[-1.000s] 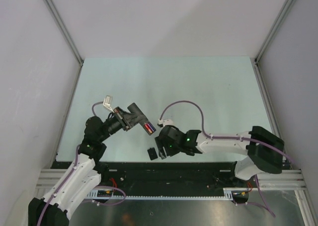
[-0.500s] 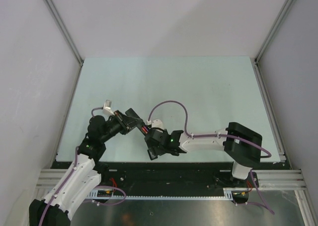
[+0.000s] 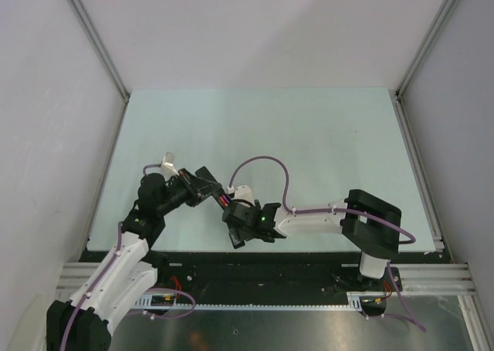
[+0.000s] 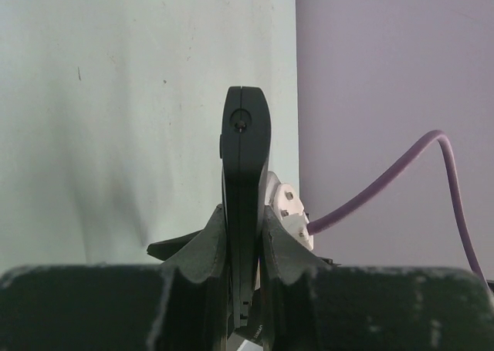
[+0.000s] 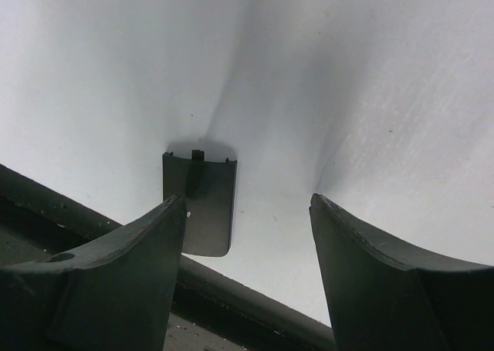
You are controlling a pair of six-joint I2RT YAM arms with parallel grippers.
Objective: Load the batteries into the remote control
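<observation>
Your count stands at one remote control (image 4: 244,158), one black cover piece (image 5: 199,204), one table (image 3: 309,135), one left arm (image 3: 116,266) and one right arm (image 3: 324,218). You show one red-orange battery (image 3: 225,200); a second cannot be confirmed.

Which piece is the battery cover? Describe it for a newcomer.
Find the table's near edge, by the dark rail. The cover lies flat there, just ahead of the right claw's open fingers. It is a small black squarish plate, unlike the long remote clamped in the left claw.
</observation>
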